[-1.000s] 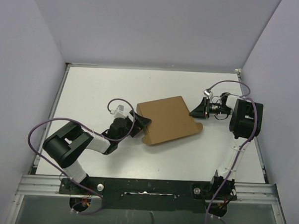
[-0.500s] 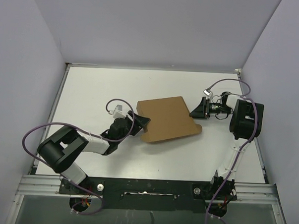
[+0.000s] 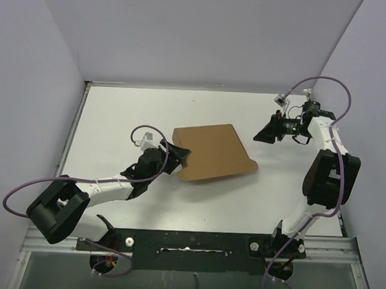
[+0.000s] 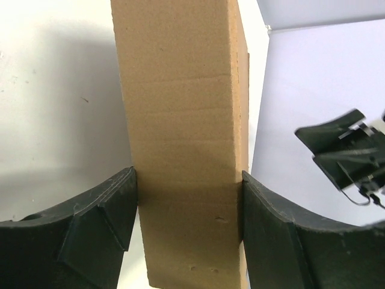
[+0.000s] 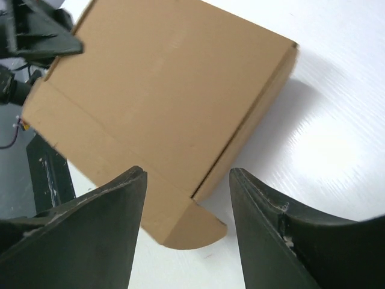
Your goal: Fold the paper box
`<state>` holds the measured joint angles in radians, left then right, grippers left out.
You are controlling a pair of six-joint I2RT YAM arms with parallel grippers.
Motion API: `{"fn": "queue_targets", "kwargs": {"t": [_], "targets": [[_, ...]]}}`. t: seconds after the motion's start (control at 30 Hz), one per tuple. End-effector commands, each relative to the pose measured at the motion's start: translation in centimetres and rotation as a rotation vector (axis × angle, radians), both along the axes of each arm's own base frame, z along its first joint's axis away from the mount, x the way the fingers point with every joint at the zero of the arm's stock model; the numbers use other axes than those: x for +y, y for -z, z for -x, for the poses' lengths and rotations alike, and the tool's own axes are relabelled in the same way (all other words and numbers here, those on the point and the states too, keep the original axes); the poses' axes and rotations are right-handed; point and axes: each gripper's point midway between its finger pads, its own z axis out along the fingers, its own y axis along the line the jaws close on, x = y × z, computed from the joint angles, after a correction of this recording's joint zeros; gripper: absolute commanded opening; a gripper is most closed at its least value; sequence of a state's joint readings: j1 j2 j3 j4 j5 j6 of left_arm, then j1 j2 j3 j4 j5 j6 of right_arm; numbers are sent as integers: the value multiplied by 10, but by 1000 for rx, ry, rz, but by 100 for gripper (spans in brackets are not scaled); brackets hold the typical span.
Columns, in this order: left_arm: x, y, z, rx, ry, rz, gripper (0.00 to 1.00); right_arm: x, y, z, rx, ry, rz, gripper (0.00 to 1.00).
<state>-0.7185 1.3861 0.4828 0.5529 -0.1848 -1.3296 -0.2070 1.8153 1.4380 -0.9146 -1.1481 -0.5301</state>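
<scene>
The left hand [image 4: 187, 223] is clamped across one short side wall of the paper box [image 3: 212, 152], with one finger [image 4: 90, 223] against each face of the cardboard. The right hand [image 3: 264, 133] is spread wide and holds nothing. It hovers just off the far right corner of the box, apart from it.

The box lies flat near the middle of the worktop [image 3: 117, 115], lid panel up. A rounded tab [image 5: 195, 229] projects from the near right corner, so closure appears incomplete.

Recommended procedure:
- Maintain the left grip as an anchor. Do not lift or twist, or the wall may buckle.
- Bring the right hand in low and press the tab inward along its crease. Do not press across the corrugation.
- Apply force toward the left hand so the box cannot slide.

The worktop is smooth, white and glossy, and probably offers little friction. Plain lavender walls [image 3: 204, 36] enclose three sides. A metal rail [image 3: 189, 237] runs along the near edge.
</scene>
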Motion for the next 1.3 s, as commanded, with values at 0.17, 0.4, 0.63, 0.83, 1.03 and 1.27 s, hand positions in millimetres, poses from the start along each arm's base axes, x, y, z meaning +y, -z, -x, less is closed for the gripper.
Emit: {"fn": "queue_targets", "kwargs": {"t": [0.17,0.4,0.63,0.83,1.03,1.27], "targets": [[5,-53,-3,90,-79,101,54,59,-71,74,-442,-379,-13,78],[12,-58,-2,218,-94,108,54,96,-90,112,-746,-601,-14,100],[16,-54,-2,309,-116,114,54,126,-64,120,-896,-714,247,98],[16,-62,-5,325,-128,135,54,145,-50,106,-996,-681,413,98],[16,-64,-6,328,-135,139,54,154,-35,97,-1024,-645,473,98],[17,-60,-6,334,-136,137,53,158,-44,85,-1002,-542,461,87]]}}
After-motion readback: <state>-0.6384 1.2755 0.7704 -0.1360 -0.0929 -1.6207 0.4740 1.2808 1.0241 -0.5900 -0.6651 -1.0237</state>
